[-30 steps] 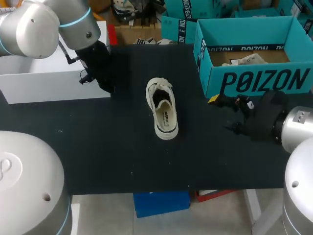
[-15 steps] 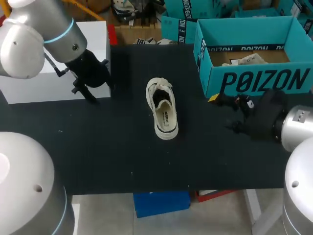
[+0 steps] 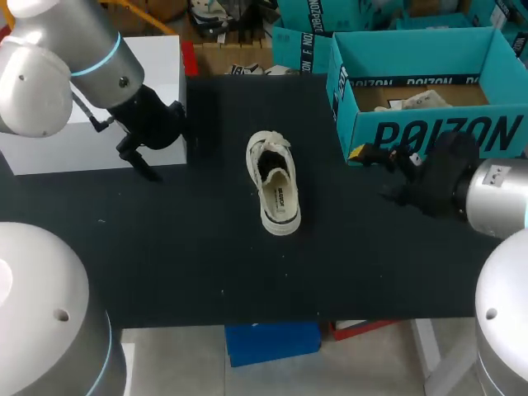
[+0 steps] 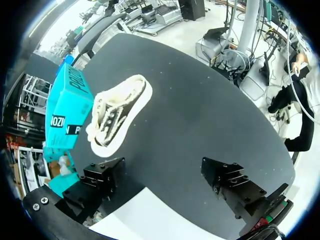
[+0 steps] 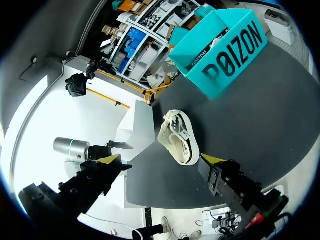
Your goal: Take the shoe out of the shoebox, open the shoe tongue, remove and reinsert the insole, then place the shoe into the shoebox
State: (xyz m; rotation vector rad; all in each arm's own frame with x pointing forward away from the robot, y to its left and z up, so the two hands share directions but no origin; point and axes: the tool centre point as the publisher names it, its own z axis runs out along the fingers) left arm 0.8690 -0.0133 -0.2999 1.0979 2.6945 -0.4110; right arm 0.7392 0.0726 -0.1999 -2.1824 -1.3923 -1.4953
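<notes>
Since the shoe (image 3: 275,183) lies out on the table (image 3: 206,256), well apart from the shoebox (image 3: 437,136), the step in hand seems to be opening the tongue. Both grippers stand spread and empty: the left gripper (image 3: 139,163) beside the white box (image 3: 49,140), the right gripper (image 3: 373,175) just before the shoebox's front wall. One should pin the heel while the other pinches the tongue under the laces (image 3: 270,148) and draws it toeward, gently, lest the shoe slide or tip.

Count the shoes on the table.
1. The shoe lies mid-table, beside the box, apart from it. A pale thing in the box is too unclear to count.
</notes>
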